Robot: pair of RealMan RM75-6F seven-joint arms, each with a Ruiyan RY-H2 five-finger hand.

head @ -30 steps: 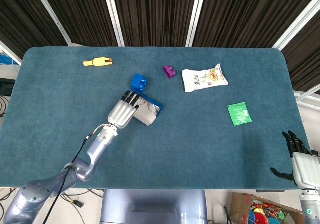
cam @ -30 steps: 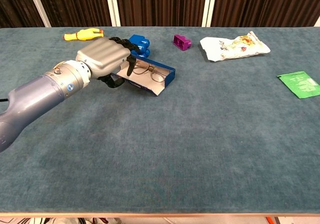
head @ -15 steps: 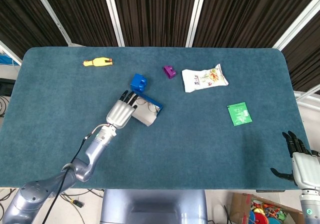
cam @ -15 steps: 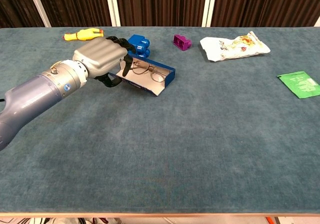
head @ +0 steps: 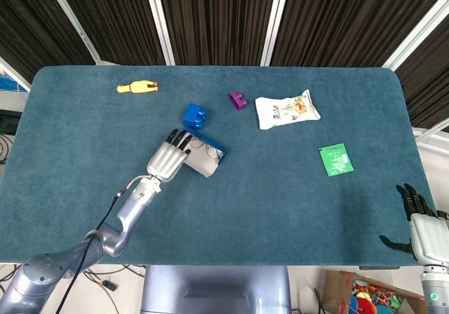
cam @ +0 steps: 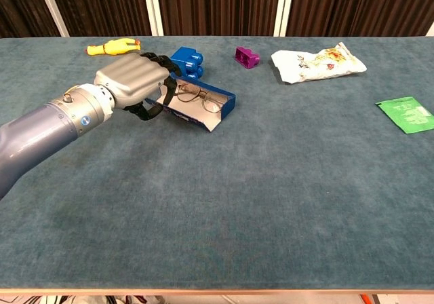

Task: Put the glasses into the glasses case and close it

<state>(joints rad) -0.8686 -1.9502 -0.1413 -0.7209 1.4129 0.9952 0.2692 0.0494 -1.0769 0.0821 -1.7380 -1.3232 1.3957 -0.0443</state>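
An open blue glasses case [cam: 226, 104] lies left of the table's middle, its pale lid [cam: 207, 121] folded down toward me. Thin-framed glasses [cam: 201, 100] rest inside it. My left hand [cam: 132, 83] is at the case's left end, its fingers over the back wall and its thumb at the front, gripping that end. The head view shows the same hand [head: 168, 158] lying over the left part of the case [head: 210, 161]. My right hand [head: 421, 224] hangs off the table's near right corner, fingers spread and holding nothing.
A blue block [head: 195, 115] sits just behind the case. Further back are a yellow toy [head: 137, 87], a purple block [head: 238, 100] and a white snack packet [head: 286, 110]. A green sachet [head: 336, 159] lies at the right.
My left hand has drawn slightly left and toward me along the case's end, and the case has shifted a little with it. The right hand has not moved.
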